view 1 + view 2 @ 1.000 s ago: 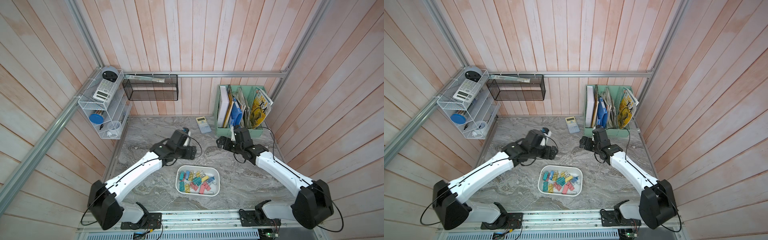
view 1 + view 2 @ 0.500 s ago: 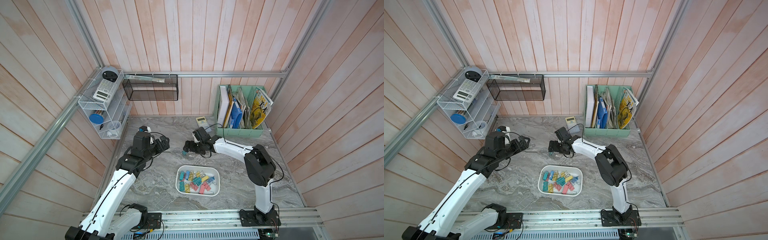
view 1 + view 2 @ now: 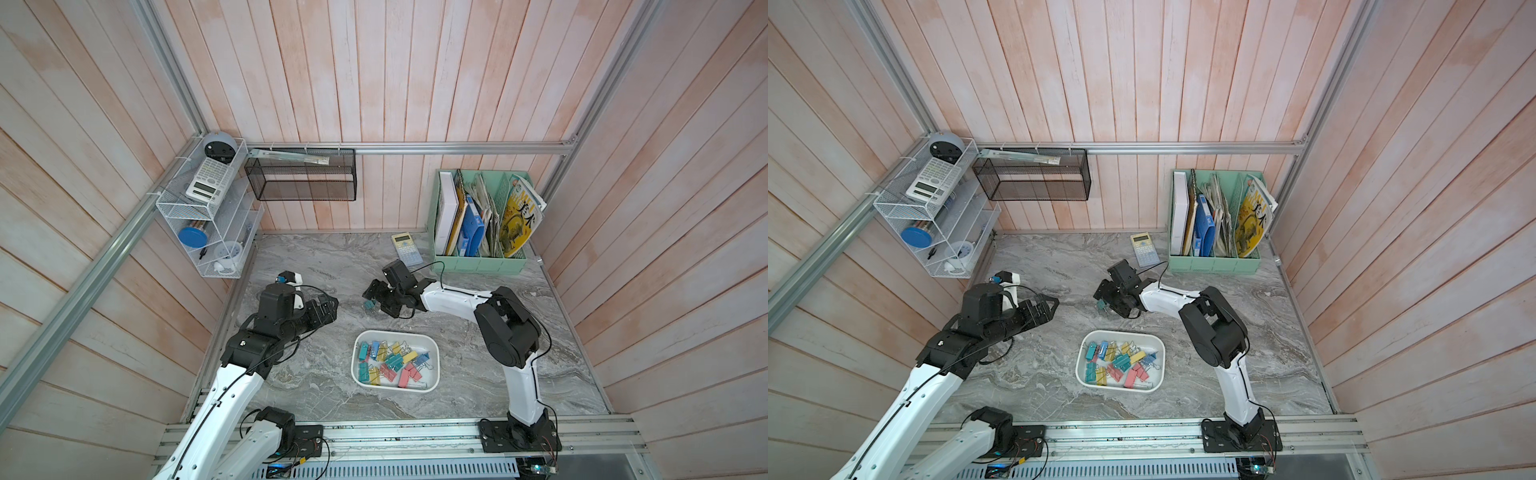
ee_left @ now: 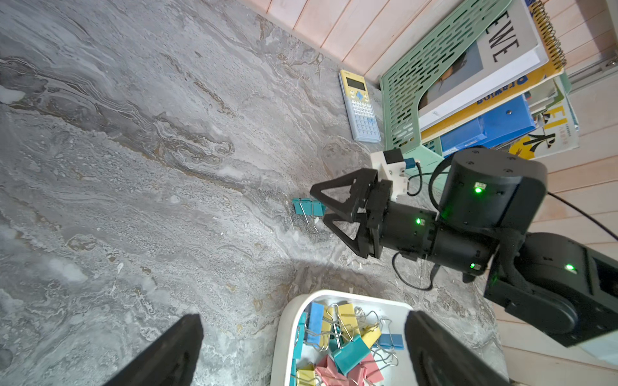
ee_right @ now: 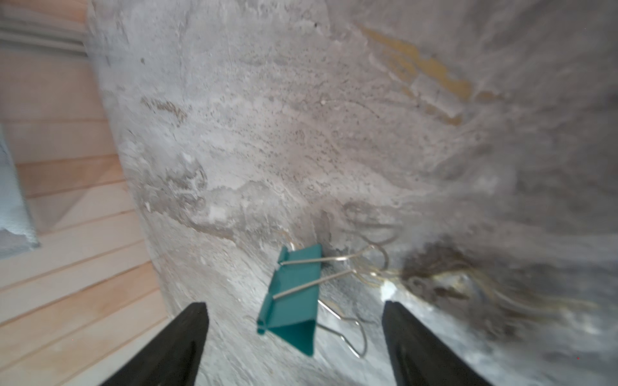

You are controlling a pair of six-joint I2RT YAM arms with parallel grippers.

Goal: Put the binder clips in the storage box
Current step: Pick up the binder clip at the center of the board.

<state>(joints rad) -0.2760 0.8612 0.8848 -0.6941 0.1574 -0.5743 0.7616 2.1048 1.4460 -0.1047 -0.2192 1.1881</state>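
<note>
Counting first: one storage box (image 3: 395, 333) sits near the front middle of the marble table (image 3: 316, 257). Inside it I make out about fifteen binder clips (image 3: 390, 363) in teal, pink, yellow and blue, too tangled for an exact tally. One more, a teal clip (image 5: 294, 294), lies alone on the table behind the box, well apart from it.

The right gripper (image 4: 317, 206) is down at that clip with its jaws apart, one finger on each side and a gap to both, so nothing is clamped. The left gripper (image 3: 333, 308) hangs over the table's left side, jaws wide and empty.

A second ago the right gripper was up by the mint-green file holder (image 3: 478, 264) and the left one was just behind the box. Since then the right has swung over to the lone clip, and the left has drawn back to the left.

Around them, one small calculator (image 3: 406, 249) lies beside the file holder and a larger calculator (image 3: 208, 183) sits on the white wire shelf (image 3: 199, 224). A black mesh basket (image 3: 301, 178) hangs on the back wall. The right forearm stretches across the table behind the box
</note>
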